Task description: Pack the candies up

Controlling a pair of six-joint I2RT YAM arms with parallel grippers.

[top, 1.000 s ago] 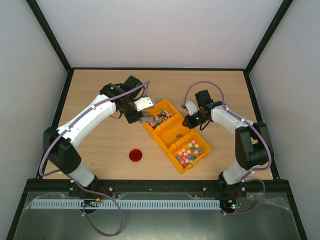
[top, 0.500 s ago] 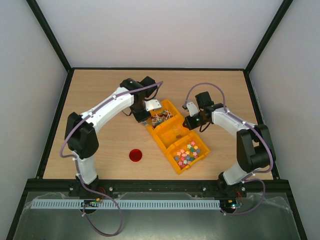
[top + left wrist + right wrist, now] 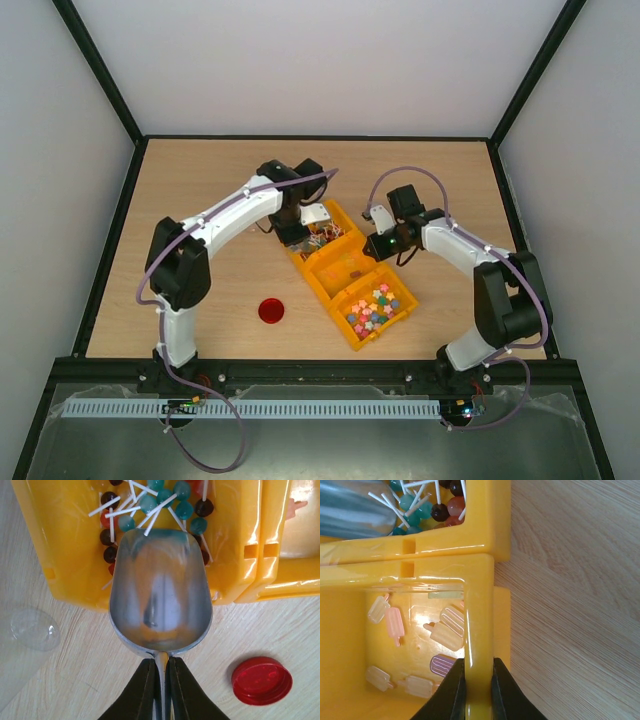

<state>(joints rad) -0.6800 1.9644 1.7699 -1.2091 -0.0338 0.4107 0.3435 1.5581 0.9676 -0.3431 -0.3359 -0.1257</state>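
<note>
At centre frame, the scoop [image 3: 160,595] is clamped in the left claw [image 3: 161,666] over the lollipop bin [image 3: 65,555], the middle bin's wall [image 3: 479,610] is pinched by the right claw [image 3: 478,666], likely to steady it, and the candies [image 3: 376,305] are kept lower right.

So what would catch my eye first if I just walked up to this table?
Probably the bright yellow tray of three compartments in the middle of the table, its nearest one full of pastel candies. The left hand holds a shiny metal scoop with its tip over the far compartment's lollipops, while the right hand pinches the middle compartment's wall. A red lid lies alone on the left arm's side.
</note>
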